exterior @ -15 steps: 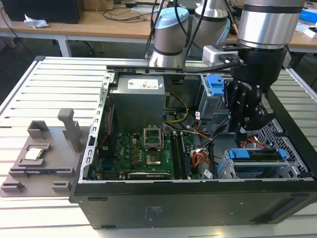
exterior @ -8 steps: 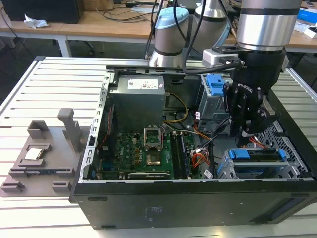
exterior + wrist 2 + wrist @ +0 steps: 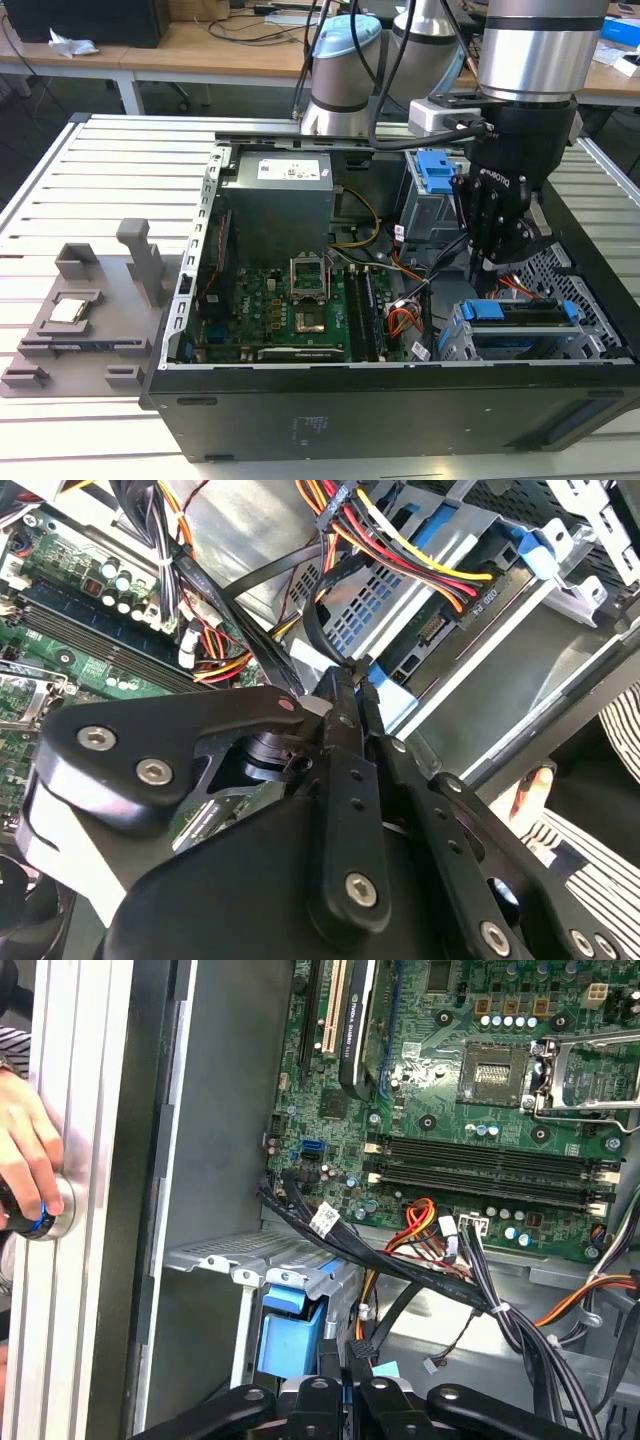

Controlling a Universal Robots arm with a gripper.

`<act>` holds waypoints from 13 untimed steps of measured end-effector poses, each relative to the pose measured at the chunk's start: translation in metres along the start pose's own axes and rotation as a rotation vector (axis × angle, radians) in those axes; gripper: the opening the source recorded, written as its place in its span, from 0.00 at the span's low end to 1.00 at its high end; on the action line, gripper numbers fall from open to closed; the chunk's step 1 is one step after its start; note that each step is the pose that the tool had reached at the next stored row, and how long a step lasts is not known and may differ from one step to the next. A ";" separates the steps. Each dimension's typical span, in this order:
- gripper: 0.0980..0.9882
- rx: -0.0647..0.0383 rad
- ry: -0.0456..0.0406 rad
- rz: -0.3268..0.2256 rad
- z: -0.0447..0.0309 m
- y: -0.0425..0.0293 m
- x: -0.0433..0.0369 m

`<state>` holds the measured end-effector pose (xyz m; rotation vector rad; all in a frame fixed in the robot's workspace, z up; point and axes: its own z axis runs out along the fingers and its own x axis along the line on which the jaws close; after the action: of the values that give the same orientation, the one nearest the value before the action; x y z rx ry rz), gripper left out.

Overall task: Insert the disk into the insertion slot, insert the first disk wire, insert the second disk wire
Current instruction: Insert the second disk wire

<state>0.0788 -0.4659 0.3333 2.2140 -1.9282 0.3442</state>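
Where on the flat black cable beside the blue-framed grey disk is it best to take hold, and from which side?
Probably at the stiff plug end of the flat black cable, jaws across its two broad faces, coming from above through the black case's open side; the ribbon looks limp.

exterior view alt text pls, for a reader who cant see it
A robot arm's pincer reaches down into an open computer case on a slatted table, close to the disk in its blue caddy, seated in the insertion slot at the exterior view's right.
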 end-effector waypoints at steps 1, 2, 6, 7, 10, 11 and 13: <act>0.05 0.000 0.0001 0.000 0.0000 0.0000 0.0000; 0.05 0.000 0.0002 0.000 0.0000 0.0000 0.0000; 0.05 0.000 0.0002 0.000 -0.0175 -0.0002 0.0054; 0.05 0.000 -0.0023 0.000 -0.0178 -0.0002 0.0060; 0.05 0.001 -0.0124 0.000 -0.0155 0.0008 0.0138; 0.05 0.001 -0.0129 0.001 -0.0154 0.0008 0.0140; 0.05 0.001 -0.0128 0.000 -0.0155 0.0008 0.0140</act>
<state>0.0790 -0.4748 0.3522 2.2217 -1.9353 0.3317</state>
